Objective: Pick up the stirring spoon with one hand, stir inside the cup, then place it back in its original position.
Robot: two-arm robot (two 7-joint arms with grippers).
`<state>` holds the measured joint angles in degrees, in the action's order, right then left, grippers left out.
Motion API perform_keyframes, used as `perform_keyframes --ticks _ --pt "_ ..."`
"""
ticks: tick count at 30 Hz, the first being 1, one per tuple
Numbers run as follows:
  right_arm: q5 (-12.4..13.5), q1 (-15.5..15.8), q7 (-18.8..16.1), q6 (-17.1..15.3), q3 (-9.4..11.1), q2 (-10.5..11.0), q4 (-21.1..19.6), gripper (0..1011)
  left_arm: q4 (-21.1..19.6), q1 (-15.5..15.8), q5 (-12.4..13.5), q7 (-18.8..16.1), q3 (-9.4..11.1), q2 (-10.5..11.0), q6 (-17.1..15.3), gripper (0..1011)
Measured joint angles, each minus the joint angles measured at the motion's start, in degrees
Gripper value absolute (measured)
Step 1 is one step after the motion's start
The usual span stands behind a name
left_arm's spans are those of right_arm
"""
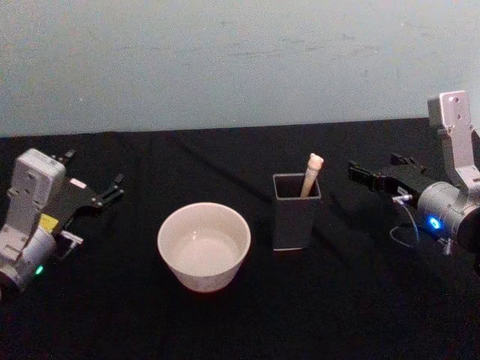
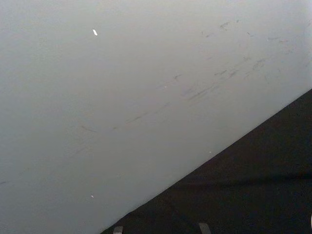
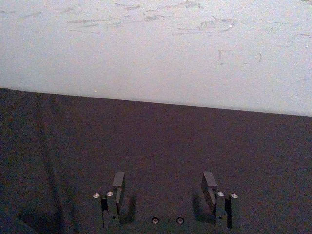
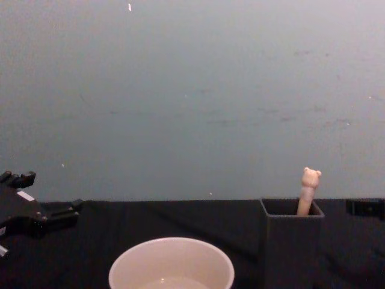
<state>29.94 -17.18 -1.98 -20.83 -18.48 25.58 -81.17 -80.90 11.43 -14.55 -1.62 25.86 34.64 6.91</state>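
Note:
The stirring spoon (image 1: 310,175) stands tilted in a dark grey square holder (image 1: 296,214), its beige bear-head knob (image 4: 311,176) sticking out above the rim; the lower stem is hidden inside. The wide cream-white cup (image 1: 203,246) sits on the black cloth left of the holder, also low in the chest view as the cup (image 4: 171,265). My right gripper (image 1: 375,169) hovers open to the right of the holder, level with the spoon's top; its fingers (image 3: 118,181) stand wide apart with nothing between them. My left gripper (image 1: 95,169) hovers open at the far left, well away from the cup.
A black cloth (image 1: 360,300) covers the table up to a pale wall (image 1: 240,60) behind. The holder (image 4: 292,241) stands close beside the cup, about a hand's width apart. Open cloth lies in front of both and between each gripper and the objects.

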Motion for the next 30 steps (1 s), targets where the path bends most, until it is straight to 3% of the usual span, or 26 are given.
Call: perform_keyframes --ticks 30 --pt "0.1 0.0 0.0 0.0 0.0 0.0 0.0 1002 0.0 0.0 0.0 0.0 0.0 0.0 0.0 1002"
